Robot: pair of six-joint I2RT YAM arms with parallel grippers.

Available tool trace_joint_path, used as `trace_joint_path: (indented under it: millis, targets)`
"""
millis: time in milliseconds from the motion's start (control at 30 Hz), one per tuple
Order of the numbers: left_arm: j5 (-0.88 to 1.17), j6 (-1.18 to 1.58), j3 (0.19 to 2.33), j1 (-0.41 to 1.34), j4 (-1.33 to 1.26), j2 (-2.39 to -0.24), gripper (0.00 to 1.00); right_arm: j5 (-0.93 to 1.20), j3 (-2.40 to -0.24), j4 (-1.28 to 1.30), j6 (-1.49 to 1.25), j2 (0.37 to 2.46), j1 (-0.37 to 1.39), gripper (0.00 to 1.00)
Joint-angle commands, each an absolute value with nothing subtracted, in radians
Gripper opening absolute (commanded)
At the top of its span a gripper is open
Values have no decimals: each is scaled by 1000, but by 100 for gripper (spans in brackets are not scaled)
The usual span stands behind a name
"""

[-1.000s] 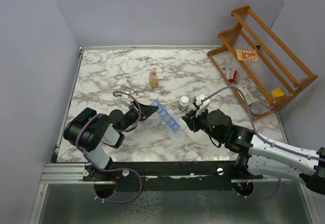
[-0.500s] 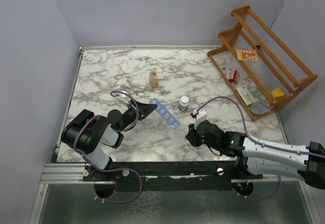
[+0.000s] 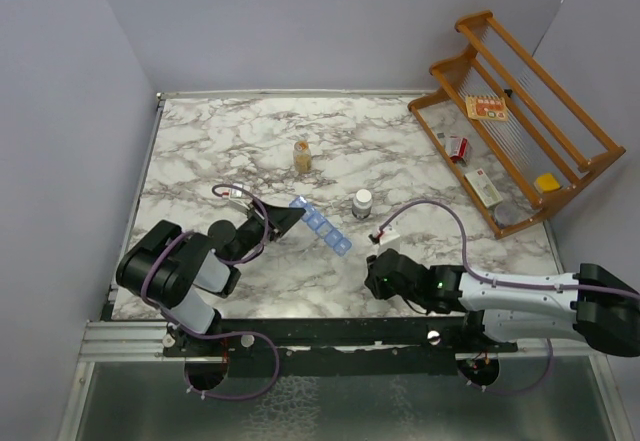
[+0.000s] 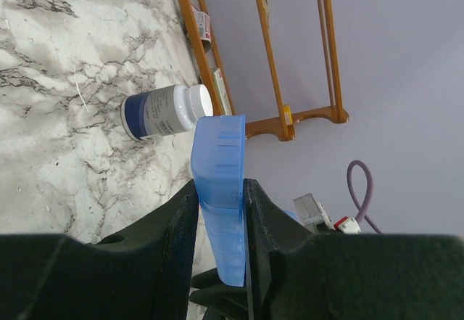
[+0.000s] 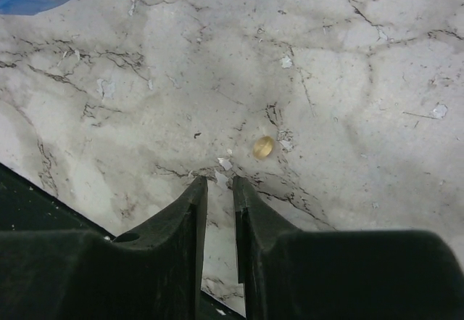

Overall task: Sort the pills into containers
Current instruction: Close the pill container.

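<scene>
The containers are a translucent blue strip of lidded compartments (image 3: 322, 226). My left gripper (image 3: 288, 217) is shut on one end of the strip and holds it off the marble table; in the left wrist view the strip (image 4: 220, 146) stands on edge between the jaws of my left gripper (image 4: 220, 186). My right gripper (image 3: 377, 274) is low over the table near the front. In the right wrist view its jaws (image 5: 217, 183) stand a narrow gap apart and empty. One small round yellow pill (image 5: 263, 146) lies on the marble just beyond the right fingertip.
A dark bottle with a white cap (image 3: 362, 202) stands right of the strip; it also shows in the left wrist view (image 4: 163, 112). A small amber bottle (image 3: 302, 155) stands farther back. A wooden rack (image 3: 520, 111) holding small boxes fills the back right.
My right gripper has moved from beside the strip toward the near edge and down to the table. My left gripper has drawn the strip slightly left.
</scene>
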State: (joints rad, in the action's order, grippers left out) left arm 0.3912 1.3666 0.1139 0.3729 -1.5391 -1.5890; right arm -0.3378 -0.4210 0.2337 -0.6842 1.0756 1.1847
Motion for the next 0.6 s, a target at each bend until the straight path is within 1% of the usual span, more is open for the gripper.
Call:
trace_joint_path:
  millis: [0, 167, 567]
  targets:
    - [369, 1370, 108, 368, -1735, -1556, 10, -436, -406, 203, -724, 1065, 1191, 22]
    - [374, 1361, 104, 367, -1729, -1551, 10, -525, -411, 236, -758, 1049, 1190, 27]
    - [389, 1350, 116, 368, -1715, -1549, 10, -569, -437, 220, -803, 1174, 1190, 29]
